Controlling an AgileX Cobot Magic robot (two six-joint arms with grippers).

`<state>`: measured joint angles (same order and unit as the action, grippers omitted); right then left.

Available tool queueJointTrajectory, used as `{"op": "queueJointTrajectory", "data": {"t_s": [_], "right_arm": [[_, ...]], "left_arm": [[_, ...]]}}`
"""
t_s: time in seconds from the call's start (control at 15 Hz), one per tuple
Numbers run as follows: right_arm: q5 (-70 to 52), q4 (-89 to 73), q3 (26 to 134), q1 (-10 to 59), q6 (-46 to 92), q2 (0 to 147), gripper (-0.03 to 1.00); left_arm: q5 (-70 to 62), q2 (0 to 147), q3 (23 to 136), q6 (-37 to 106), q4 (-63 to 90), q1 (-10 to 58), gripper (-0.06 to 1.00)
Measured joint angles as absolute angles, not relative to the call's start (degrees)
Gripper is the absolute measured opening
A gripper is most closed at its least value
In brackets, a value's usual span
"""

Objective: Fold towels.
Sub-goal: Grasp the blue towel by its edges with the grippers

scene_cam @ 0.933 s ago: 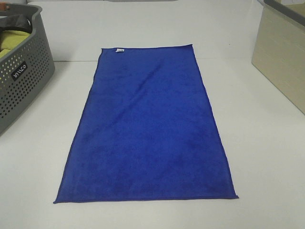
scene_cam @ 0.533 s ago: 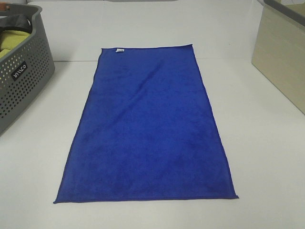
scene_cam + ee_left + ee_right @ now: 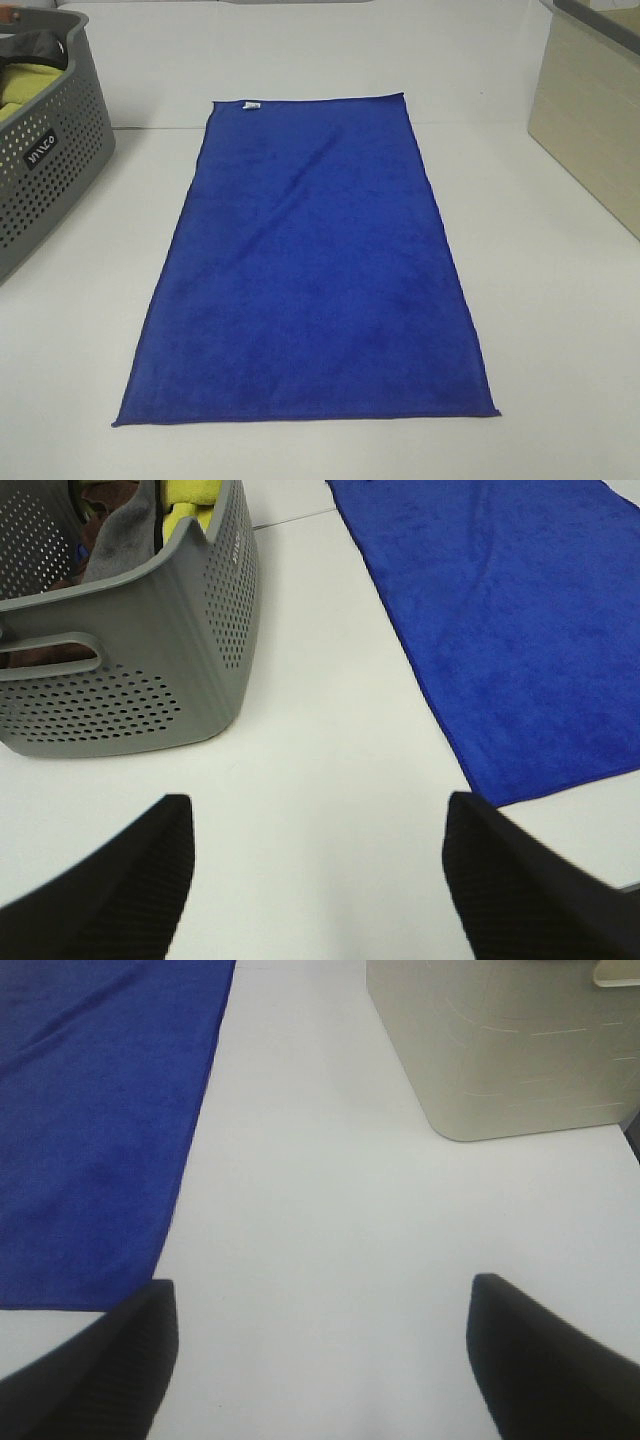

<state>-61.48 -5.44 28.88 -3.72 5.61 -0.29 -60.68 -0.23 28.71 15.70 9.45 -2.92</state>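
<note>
Between basket and bin, flat towel

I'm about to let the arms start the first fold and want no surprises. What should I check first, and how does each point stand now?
1. The towel lies flat and unfolded: ok.
2. Nothing lies on the towel: ok.
3. The left gripper is open and empty: ok.
4. The right gripper is open and empty: ok.
5. The grippers are at the towel's near corners: not ok. Each is over bare table beside the towel.
6. The basket and the beige box stand apart from the towel: ok.
</note>
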Motion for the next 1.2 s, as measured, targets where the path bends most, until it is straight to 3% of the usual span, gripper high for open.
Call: {"op": "queueJointTrajectory", "data": {"t_s": [1.2], "right_arm": [[-61.48, -5.44, 28.88, -3.72, 5.56, -0.29, 0.76]], "left_arm": [[-60.68, -0.23, 28.71, 15.7, 9.45, -2.92, 0.67]]}}
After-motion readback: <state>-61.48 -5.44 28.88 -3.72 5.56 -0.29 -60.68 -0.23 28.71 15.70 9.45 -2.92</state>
